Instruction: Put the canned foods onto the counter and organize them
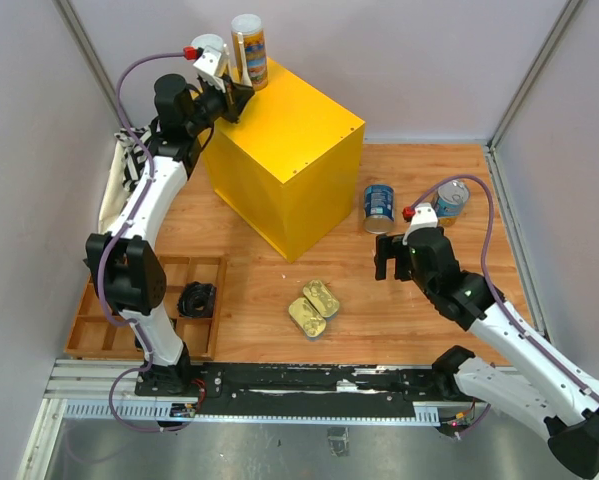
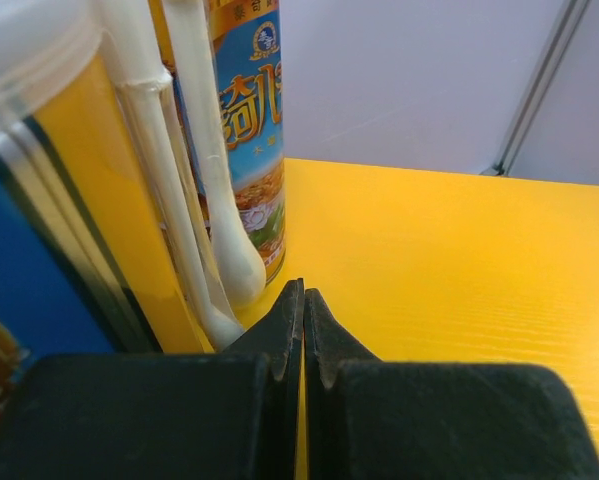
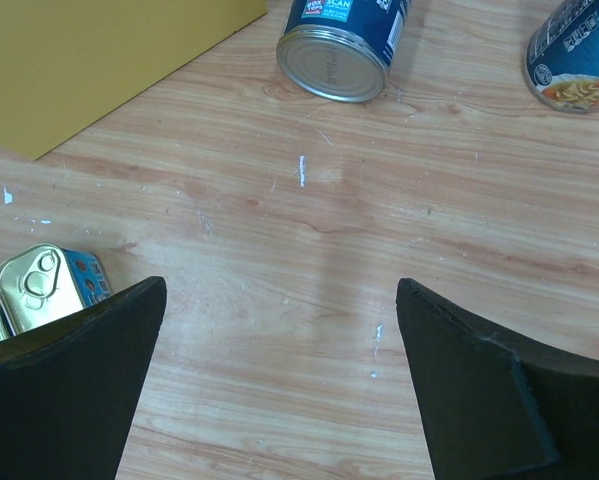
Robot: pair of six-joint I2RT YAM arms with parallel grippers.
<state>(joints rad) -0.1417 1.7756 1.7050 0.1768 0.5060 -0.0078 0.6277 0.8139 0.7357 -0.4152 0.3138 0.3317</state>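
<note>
The yellow counter (image 1: 294, 150) stands mid-table. Two tall white-lidded cans stand on its back left corner: one (image 1: 249, 48) in plain sight, the other (image 1: 211, 52) partly behind my left gripper (image 1: 239, 100). That gripper is shut and empty, low over the counter top (image 2: 459, 260), tips (image 2: 302, 292) just right of the near tall can (image 2: 59, 200) and the far one (image 2: 249, 120). Two blue-labelled cans (image 1: 379, 208) (image 1: 451, 198) are on the wood floor, one on its side, one upright. Two gold tins (image 1: 321, 297) (image 1: 307, 317) lie near the front. My right gripper (image 1: 392, 258) is open and empty over bare wood (image 3: 279, 300), short of the blue cans (image 3: 344, 40) (image 3: 579, 60); a gold tin (image 3: 44, 285) shows at left.
A low wooden compartment tray (image 1: 99, 335) sits at the front left with a small black object (image 1: 196, 298) in it. A white cloth (image 1: 119, 185) lies along the left wall. A white spoon is at each tall can. Walls close in on three sides.
</note>
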